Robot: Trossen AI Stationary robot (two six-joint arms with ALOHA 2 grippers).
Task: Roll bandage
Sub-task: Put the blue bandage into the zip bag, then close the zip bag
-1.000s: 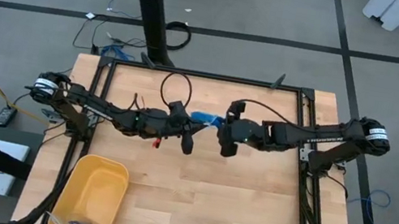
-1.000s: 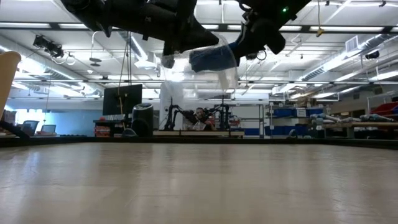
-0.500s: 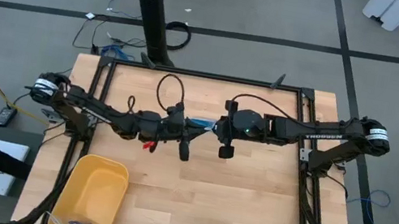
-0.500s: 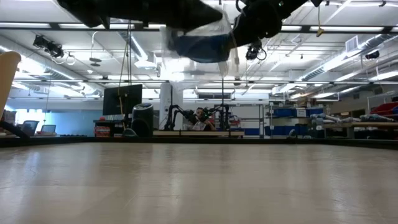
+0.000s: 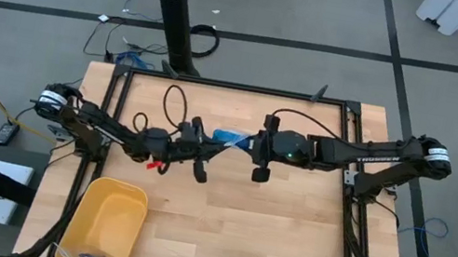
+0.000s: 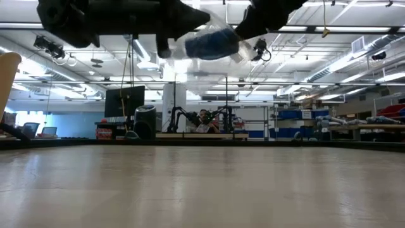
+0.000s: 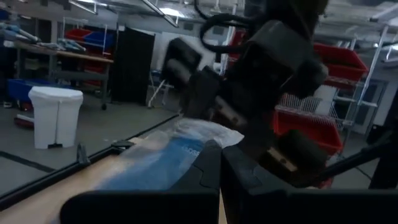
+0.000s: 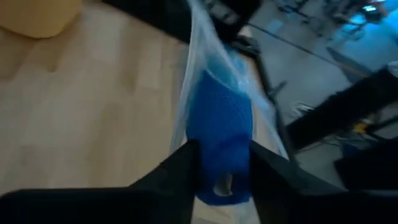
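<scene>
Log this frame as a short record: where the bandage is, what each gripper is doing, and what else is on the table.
bandage: blue roll inside a clear plastic bag, held in the air above mid-table
left gripper: shut on the bag's edge
right gripper: fingers either side of the roll through the bag; grip unclear
yellow bin: near left corner of table, apart from both arms

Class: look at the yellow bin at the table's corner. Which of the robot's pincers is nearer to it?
Left. The left pincer hangs above mid-table, up and across from the yellow bin; the right pincer is farther along, beyond it.
</scene>
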